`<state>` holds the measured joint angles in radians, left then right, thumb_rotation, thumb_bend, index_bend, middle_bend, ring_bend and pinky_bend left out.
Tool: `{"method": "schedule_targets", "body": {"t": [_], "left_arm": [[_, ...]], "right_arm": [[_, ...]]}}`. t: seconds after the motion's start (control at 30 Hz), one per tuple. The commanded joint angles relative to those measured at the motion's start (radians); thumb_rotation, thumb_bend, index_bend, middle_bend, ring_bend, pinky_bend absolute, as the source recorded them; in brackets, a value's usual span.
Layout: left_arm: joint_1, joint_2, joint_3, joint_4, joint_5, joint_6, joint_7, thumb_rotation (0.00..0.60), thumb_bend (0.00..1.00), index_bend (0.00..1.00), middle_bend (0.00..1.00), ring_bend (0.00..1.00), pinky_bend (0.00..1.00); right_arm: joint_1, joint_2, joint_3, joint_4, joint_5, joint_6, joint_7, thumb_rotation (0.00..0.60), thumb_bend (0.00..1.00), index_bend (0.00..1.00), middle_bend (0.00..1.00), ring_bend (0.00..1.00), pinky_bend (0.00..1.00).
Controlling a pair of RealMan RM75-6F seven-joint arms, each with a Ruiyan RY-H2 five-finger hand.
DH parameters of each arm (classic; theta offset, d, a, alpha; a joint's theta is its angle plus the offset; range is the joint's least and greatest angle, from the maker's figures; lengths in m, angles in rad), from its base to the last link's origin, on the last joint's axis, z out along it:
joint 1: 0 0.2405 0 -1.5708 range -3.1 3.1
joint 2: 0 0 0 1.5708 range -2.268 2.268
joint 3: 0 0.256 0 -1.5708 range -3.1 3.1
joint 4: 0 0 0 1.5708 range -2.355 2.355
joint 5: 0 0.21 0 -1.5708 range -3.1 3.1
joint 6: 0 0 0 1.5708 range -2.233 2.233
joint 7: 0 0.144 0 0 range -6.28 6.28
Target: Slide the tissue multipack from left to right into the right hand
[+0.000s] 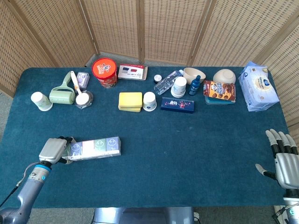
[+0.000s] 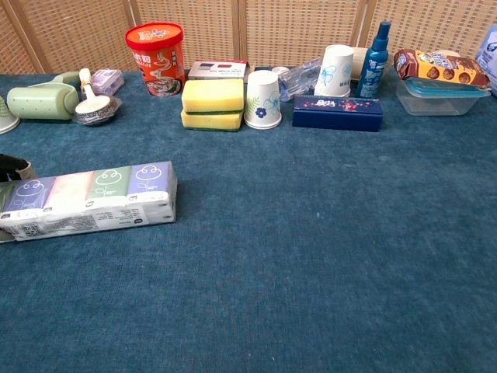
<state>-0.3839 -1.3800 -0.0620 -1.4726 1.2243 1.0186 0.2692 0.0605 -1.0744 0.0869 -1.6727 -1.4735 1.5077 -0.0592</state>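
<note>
The tissue multipack [image 1: 96,147], a long pack with pastel panels, lies at the front left of the blue table, its right end angled slightly away from me. My left hand [image 1: 54,149] is at the pack's left end, with its dark fingers [image 1: 66,139] curled over that end. In the chest view the multipack [image 2: 93,195] shows at the left edge, with only a dark bit of the left hand [image 2: 11,165] behind it. My right hand [image 1: 284,161] hovers at the front right corner, fingers spread and holding nothing, far from the pack.
Along the back stand a red tub [image 1: 104,71], yellow sponges [image 1: 130,101], a paper cup [image 1: 149,101], a dark blue box [image 1: 177,104], bottles, bowls, a cookie pack [image 1: 219,90] and a blue tissue bag [image 1: 257,86]. Bare blue cloth [image 1: 196,144] lies between the pack and the right hand.
</note>
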Motion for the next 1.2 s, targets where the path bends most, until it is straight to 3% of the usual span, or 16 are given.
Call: {"method": "schedule_targets", "body": {"t": [0.03, 0.37, 0.5, 0.7, 0.97, 1.2], "left_arm": [[0.006, -0.016, -0.007, -0.002, -0.007, 0.028, 0.007, 0.6, 0.0, 0.47, 0.49, 0.39, 0.49], [-0.007, 0.056, -0.022, -0.113, 0.157, 0.098, -0.174, 0.6, 0.0, 0.47, 0.49, 0.39, 0.49], [-0.042, 0.087, -0.047, -0.176, 0.179, 0.084, -0.177, 0.6, 0.0, 0.47, 0.49, 0.39, 0.49], [-0.126, 0.106, -0.108, -0.259, 0.124, 0.002, -0.126, 0.6, 0.0, 0.47, 0.49, 0.39, 0.49], [-0.284, 0.052, -0.195, -0.289, -0.024, -0.151, -0.058, 0.6, 0.0, 0.47, 0.49, 0.39, 0.49], [-0.378, -0.04, -0.232, -0.29, -0.132, -0.157, 0.037, 0.6, 0.0, 0.47, 0.49, 0.39, 0.49]], "right_arm": [[-0.001, 0.0, -0.001, 0.0, -0.001, 0.0, 0.0, 0.6, 0.0, 0.0, 0.0, 0.0, 0.0], [0.016, -0.013, -0.034, -0.007, -0.044, -0.04, -0.053, 0.6, 0.0, 0.0, 0.0, 0.0, 0.0], [0.036, -0.022, -0.039, -0.021, -0.048, -0.075, -0.07, 0.6, 0.0, 0.0, 0.0, 0.0, 0.0], [0.079, -0.009, -0.029, -0.086, -0.04, -0.138, -0.096, 0.6, 0.0, 0.0, 0.0, 0.0, 0.0], [0.152, 0.015, 0.0, -0.252, 0.025, -0.247, -0.184, 0.6, 0.0, 0.0, 0.0, 0.0, 0.0], [0.208, 0.013, 0.031, -0.345, 0.115, -0.313, -0.265, 0.6, 0.0, 0.0, 0.0, 0.0, 0.0]]}}
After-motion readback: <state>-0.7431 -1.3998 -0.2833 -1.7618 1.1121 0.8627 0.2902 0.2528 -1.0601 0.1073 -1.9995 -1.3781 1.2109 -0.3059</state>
